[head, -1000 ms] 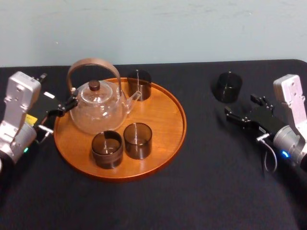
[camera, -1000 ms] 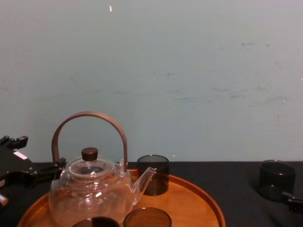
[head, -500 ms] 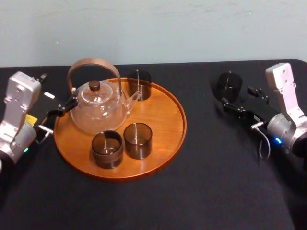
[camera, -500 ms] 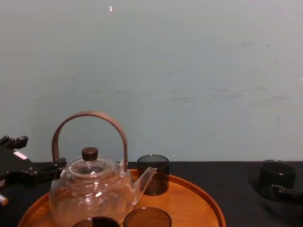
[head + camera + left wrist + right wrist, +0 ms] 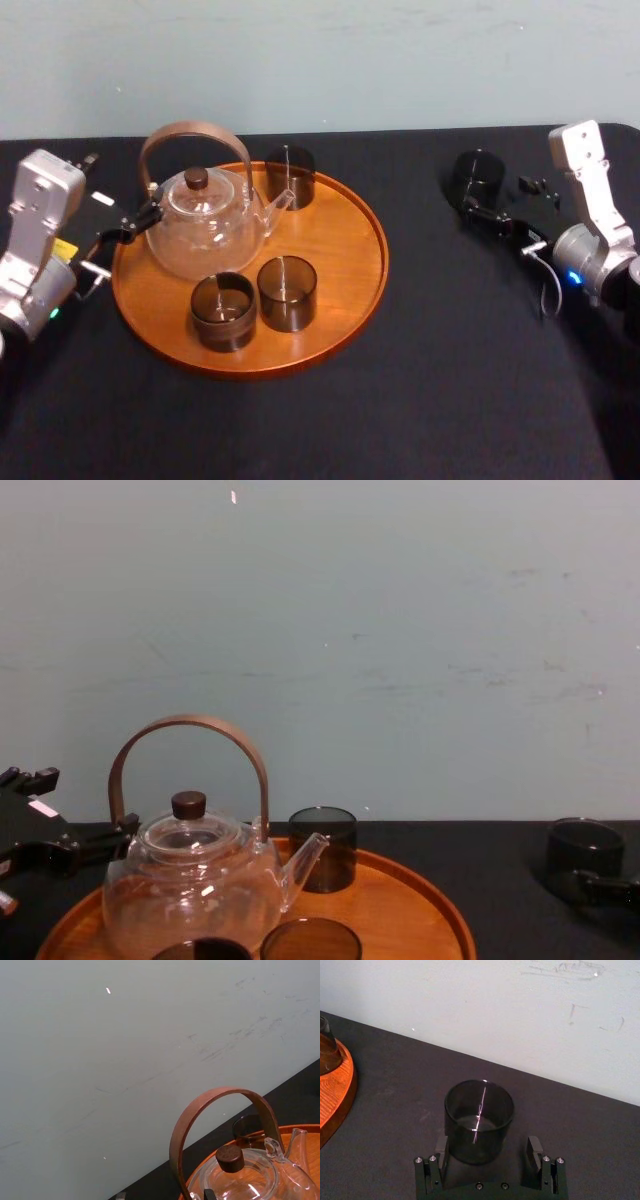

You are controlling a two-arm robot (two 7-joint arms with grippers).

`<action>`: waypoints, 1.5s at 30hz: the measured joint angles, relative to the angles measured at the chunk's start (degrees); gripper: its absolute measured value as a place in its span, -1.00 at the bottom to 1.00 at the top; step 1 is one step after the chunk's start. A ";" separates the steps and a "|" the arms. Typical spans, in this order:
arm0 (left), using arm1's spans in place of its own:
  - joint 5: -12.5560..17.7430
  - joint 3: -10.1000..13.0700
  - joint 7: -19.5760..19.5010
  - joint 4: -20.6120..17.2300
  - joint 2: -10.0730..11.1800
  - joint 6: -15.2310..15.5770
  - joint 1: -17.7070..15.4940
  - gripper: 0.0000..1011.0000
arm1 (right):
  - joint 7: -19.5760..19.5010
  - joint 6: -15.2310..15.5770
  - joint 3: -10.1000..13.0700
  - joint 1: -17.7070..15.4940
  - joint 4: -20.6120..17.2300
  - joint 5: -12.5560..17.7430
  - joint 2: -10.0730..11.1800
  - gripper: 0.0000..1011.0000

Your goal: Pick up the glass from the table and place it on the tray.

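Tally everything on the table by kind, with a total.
Smoky glasses: 4, three on the tray and one on the table inside the open right claw
Glass teapot: 1
Wooden tray: 1
Total: 6
The left claw sits beside the tray's left edge.

We see the table (image 5: pixel 450 350) as matt black and unreflective, rather cloth-like. The tray (image 5: pixel 340 250) is orange-brown wood, smooth, with visible grain and a soft sheen. The glass (image 5: pixel 479 1120) is smoky dark glass, glossy, catching a bright streak of light. The teapot (image 5: pixel 205 230) is clear shiny glass; its handle (image 5: pixel 190 133) looks like smooth brown wood. The right gripper (image 5: pixel 488 1147) is matt black. The wall (image 5: pixel 400 630) is matt and scuffed.
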 joint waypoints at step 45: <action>0.00 0.00 0.00 0.00 0.00 0.00 0.00 1.00 | 1.70 -3.75 -1.94 9.77 13.24 -2.73 -3.28 0.98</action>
